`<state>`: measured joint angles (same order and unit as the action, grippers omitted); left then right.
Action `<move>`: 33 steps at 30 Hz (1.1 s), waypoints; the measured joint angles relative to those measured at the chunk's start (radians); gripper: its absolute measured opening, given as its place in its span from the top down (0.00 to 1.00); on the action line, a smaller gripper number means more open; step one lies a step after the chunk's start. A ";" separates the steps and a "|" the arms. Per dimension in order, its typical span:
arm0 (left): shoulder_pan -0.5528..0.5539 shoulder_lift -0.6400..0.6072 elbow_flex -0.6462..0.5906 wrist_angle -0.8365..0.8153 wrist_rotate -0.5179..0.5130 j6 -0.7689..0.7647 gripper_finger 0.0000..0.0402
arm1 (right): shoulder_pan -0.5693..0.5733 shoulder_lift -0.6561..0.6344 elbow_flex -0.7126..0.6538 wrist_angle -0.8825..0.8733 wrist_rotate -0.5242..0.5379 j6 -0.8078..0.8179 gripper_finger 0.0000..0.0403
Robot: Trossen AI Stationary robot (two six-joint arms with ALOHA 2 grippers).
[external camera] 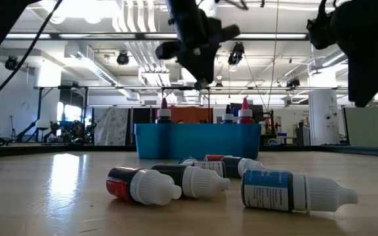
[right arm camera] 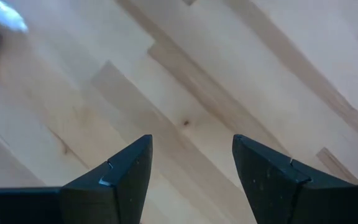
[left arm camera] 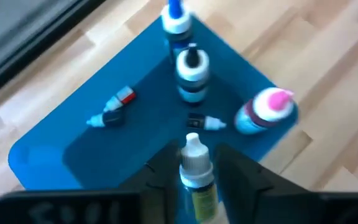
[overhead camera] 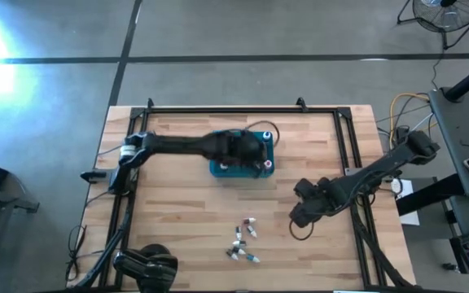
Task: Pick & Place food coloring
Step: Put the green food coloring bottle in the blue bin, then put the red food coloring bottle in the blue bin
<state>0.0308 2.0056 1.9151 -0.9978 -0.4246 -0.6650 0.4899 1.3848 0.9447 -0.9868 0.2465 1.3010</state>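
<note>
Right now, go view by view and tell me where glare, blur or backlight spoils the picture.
High view: white glare burns out the top-left floor corner. Low view: bright ceiling lights leave both arms as dark silhouettes, while the near bottles are sharp and the bin is softer. Left wrist view: all soft, the bottle between the fingers too. Right wrist view: bottles at the edge smeared.

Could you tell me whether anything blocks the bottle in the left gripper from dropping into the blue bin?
Nothing visible does. The left gripper holds a white-capped bottle directly above the blue bin; the bottles already inside stand or lie farther along the floor.
</note>
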 joint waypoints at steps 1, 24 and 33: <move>0.015 0.000 -0.004 -0.004 0.011 -0.002 0.77 | 0.005 -0.016 -0.001 -0.003 0.015 0.015 0.47; -0.402 -0.021 -0.092 -0.065 0.047 -0.158 0.51 | 0.039 0.179 -0.025 0.543 -0.064 -0.361 0.47; -0.561 -0.023 -0.278 0.076 0.069 -0.235 0.51 | 0.034 0.323 0.051 0.584 -0.069 -0.713 0.47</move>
<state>-0.5307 1.9831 1.6368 -0.9221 -0.3553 -0.9002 0.5241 1.7081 0.9961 -0.4033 0.1771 0.5883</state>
